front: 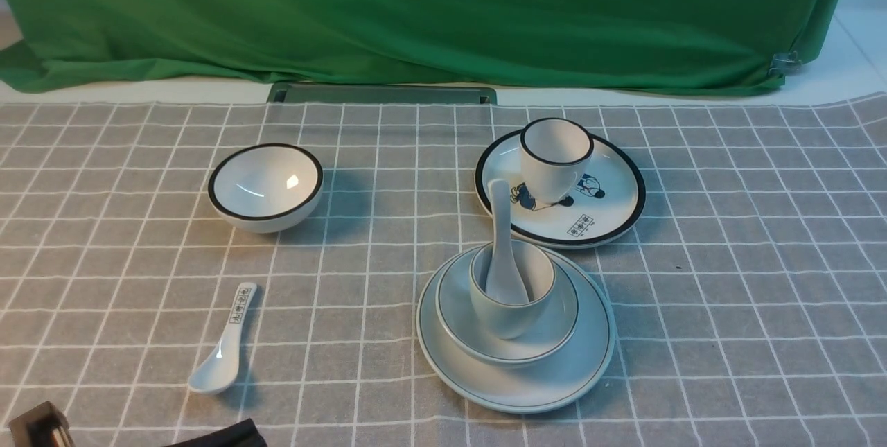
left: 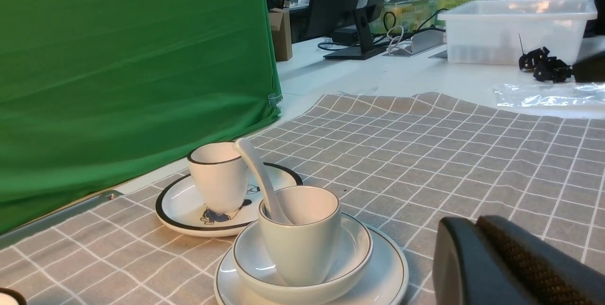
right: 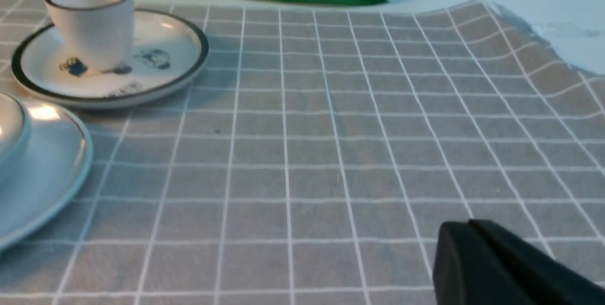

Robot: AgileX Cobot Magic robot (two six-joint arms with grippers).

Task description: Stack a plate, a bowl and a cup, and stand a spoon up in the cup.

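Spoon (front: 500,253) stands in the cup (front: 511,298), handle leaning back. You see the cup in the bowl (front: 554,326), and the bowl on the plate (front: 589,364), right of the bench's (front: 727,294) centre. Your left gripper (left: 475,222) and right gripper (right: 468,224) are pressed together, holding nothing, clear of the stack.

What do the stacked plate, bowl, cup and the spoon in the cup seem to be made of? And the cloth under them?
The plate, bowl and cup look like glazed ceramic, possibly melamine: pale, smooth, with soft highlights. The spoon looks alike, glossy white. The tablecloth seems woven fabric: matte grey, white grid lines, rippled at its edge.
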